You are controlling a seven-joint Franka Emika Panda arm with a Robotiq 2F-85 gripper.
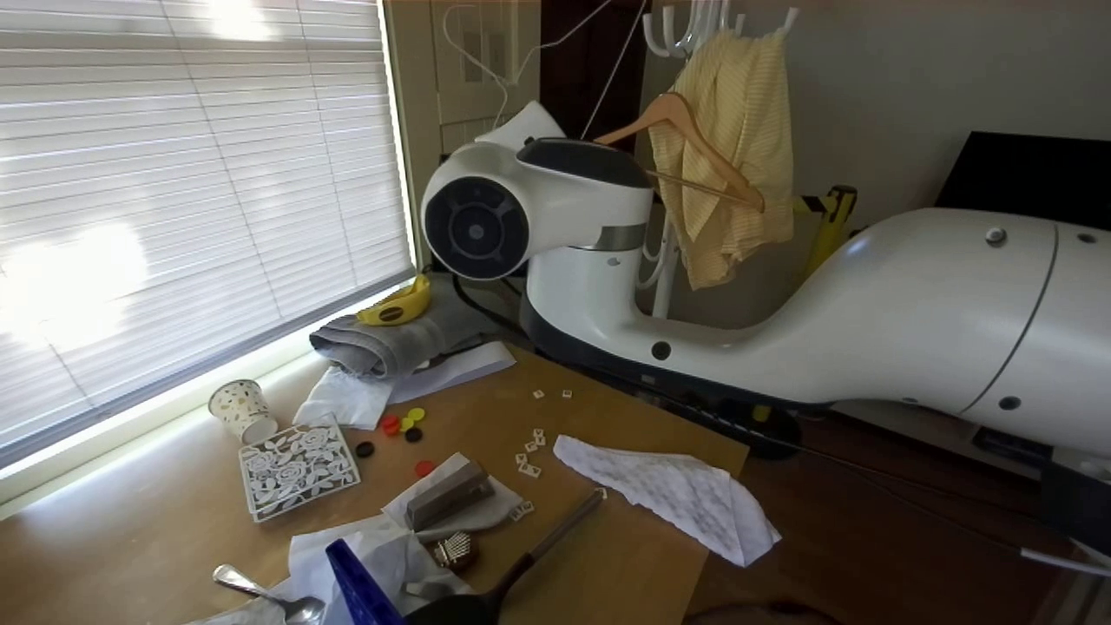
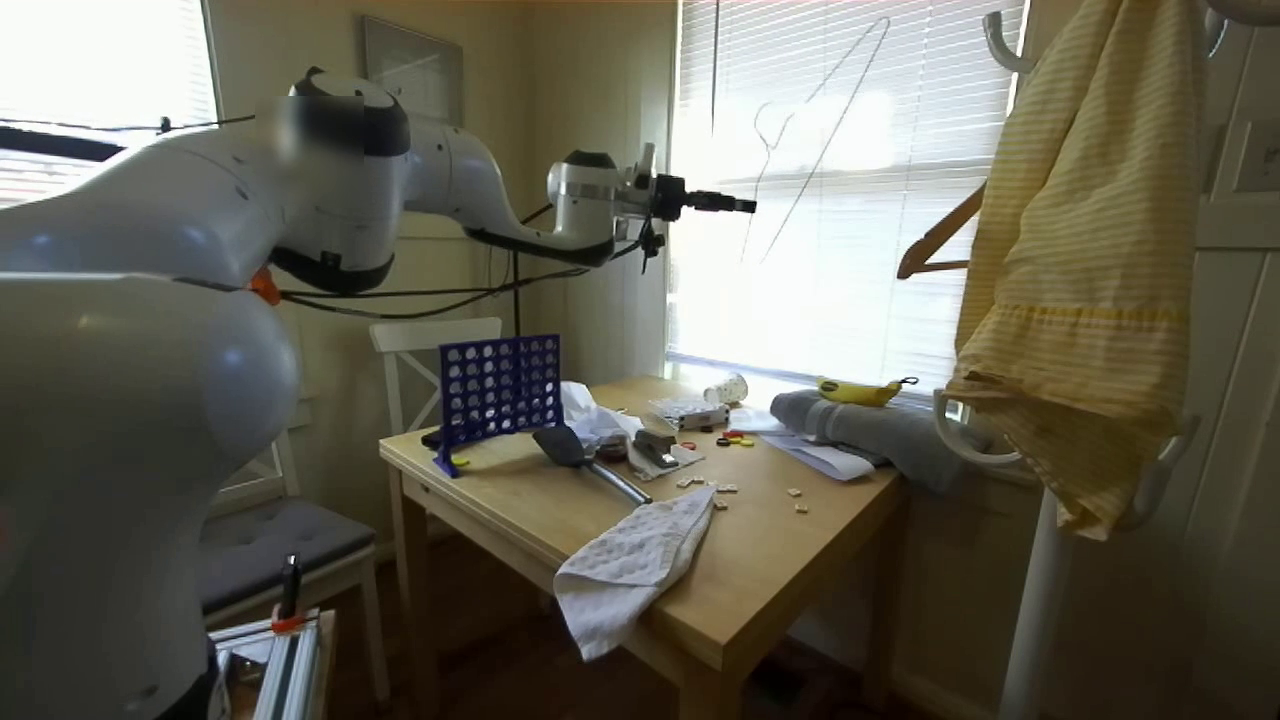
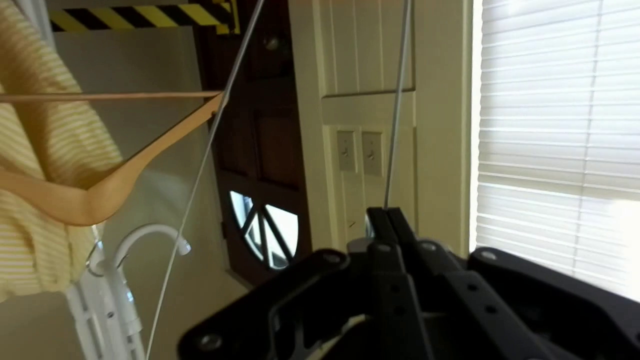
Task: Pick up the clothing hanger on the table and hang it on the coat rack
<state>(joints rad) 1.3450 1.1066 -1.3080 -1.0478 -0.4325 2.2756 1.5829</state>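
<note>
Wire hanger is standing on end, pinched in the claw — its hook facing frame left in both exterior views, the coat rack standing to the right.

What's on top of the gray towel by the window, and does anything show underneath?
A yellow banana-shaped item lies on the gray towel. White papers show along its edge in both exterior views; whatever lies beneath the towel is hidden.
</note>
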